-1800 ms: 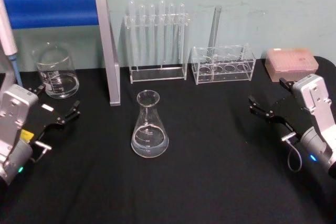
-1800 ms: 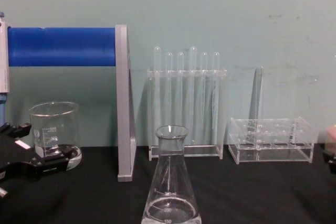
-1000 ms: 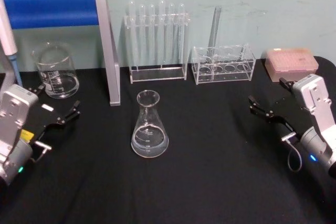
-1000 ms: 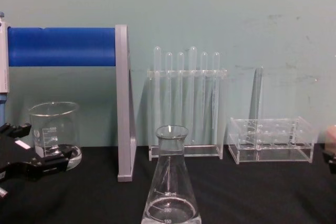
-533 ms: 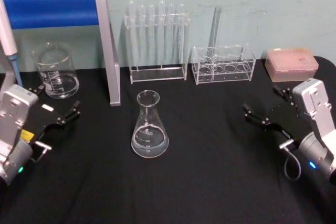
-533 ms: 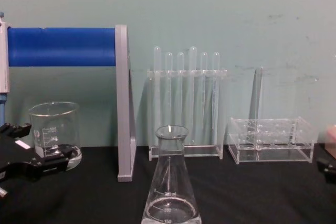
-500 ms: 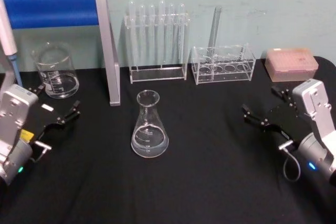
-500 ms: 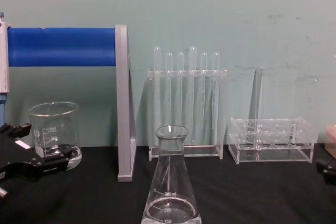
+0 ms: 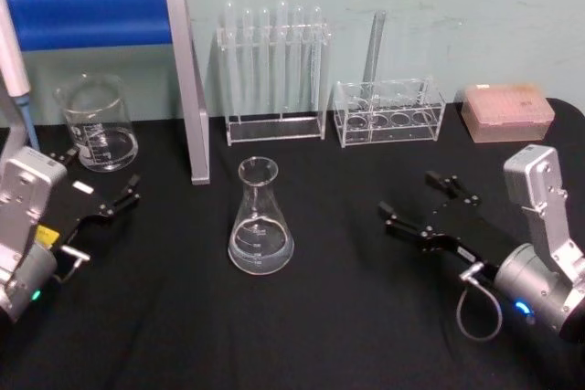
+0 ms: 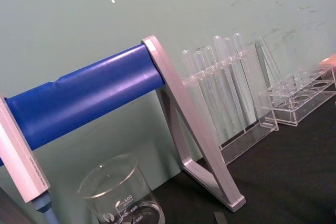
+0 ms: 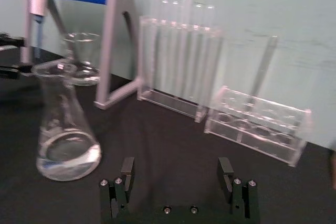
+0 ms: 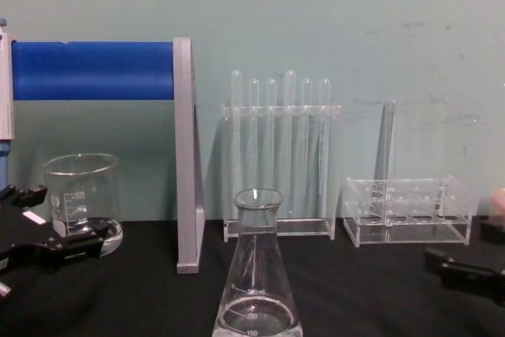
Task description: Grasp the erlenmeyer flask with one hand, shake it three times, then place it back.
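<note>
The erlenmeyer flask stands upright on the black table's middle, with a little clear liquid in its base; it also shows in the chest view and the right wrist view. My right gripper is open, its fingers spread wide, and sits on the flask's right with a clear gap between them; one finger enters the chest view low on the right. My left gripper is open and rests at the table's left, in front of the beaker.
A blue-and-silver pipette stand rises behind the flask to the left. At the back stand a test tube rack and a low clear rack holding one tube. A pink tip box sits at the back right.
My right gripper has moved left and forward toward the flask, still open. The flask and the left arm have not moved.
</note>
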Action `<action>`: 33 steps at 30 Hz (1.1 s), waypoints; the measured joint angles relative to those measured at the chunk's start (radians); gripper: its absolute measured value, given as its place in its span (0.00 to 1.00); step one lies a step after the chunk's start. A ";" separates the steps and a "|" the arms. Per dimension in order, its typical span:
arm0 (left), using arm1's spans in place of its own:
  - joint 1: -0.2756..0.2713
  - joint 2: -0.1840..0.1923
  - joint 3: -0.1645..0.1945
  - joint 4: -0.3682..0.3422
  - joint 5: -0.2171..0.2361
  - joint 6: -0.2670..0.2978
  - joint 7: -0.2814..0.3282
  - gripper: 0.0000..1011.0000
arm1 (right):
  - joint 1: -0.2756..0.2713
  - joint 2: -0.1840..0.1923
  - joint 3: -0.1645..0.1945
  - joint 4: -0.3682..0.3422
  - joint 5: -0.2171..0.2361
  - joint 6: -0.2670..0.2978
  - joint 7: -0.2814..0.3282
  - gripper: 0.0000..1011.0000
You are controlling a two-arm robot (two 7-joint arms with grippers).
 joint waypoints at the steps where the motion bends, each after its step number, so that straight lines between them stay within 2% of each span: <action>1: 0.000 0.000 0.000 0.000 0.000 0.000 0.000 0.99 | 0.001 -0.003 -0.001 0.000 0.004 0.001 0.010 0.99; 5: 0.000 0.000 0.000 0.000 0.000 0.000 0.000 0.99 | 0.014 -0.018 -0.013 0.006 0.027 0.003 0.084 0.99; 14: 0.000 0.000 0.000 0.000 0.000 0.000 0.000 0.99 | 0.062 -0.058 -0.049 0.047 0.028 0.000 0.201 0.99; 24: 0.000 0.000 0.000 0.000 0.000 0.000 0.000 0.99 | 0.126 -0.121 -0.077 0.114 0.003 -0.012 0.279 0.99; 33: 0.000 0.000 0.000 0.000 0.000 0.000 0.000 0.99 | 0.182 -0.174 -0.096 0.181 -0.022 -0.026 0.321 0.99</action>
